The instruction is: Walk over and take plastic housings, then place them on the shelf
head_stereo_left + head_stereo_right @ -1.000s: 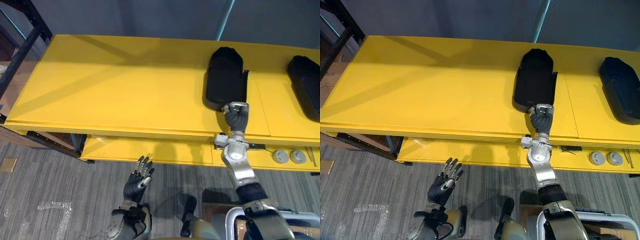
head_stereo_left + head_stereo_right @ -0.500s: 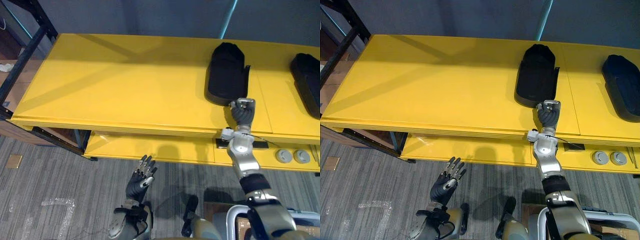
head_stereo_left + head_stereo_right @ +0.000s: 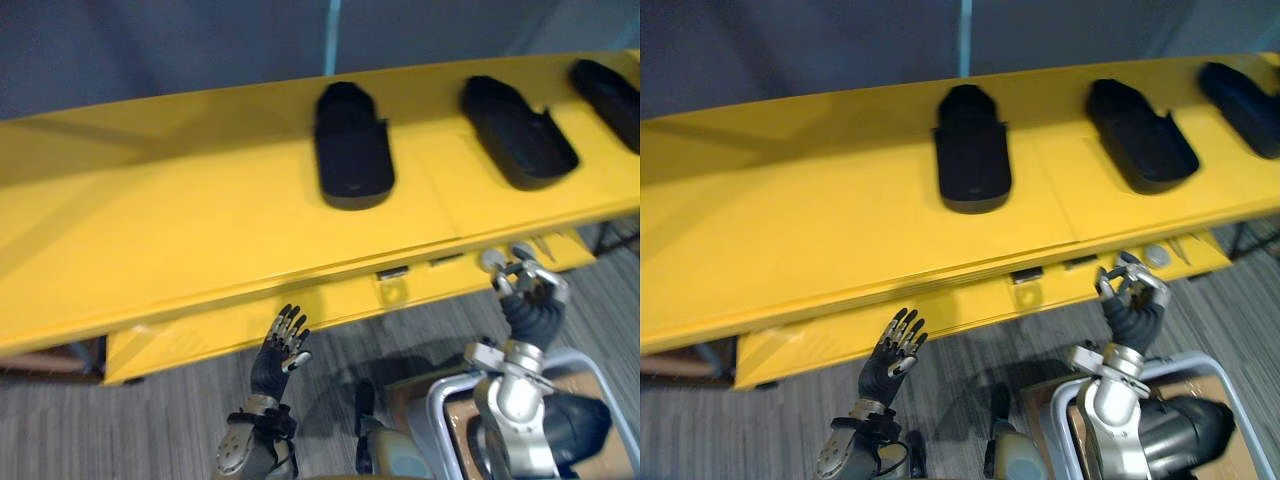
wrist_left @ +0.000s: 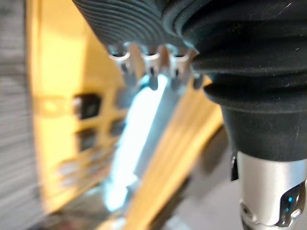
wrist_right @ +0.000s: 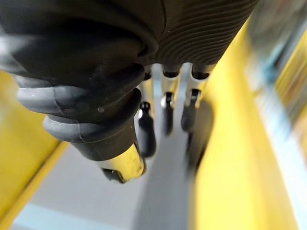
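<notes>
My right hand [image 3: 528, 297], opening empty at 5 o'clock, and spread left hand [image 3: 281, 345] at 7 hang low, likely to clear the yellow table [image 3: 180, 220] holding black oval plastic housings [image 3: 352, 145].

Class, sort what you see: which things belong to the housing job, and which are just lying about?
Job: left housing, middle housing, right housing, all on the yellow table; left hand, open; right hand, opening, empty.

Lying about: grey discs on the lower ledge.

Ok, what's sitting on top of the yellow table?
In a row on the table: the left housing, middle housing and right housing, all black. What they cover is hidden.
</notes>
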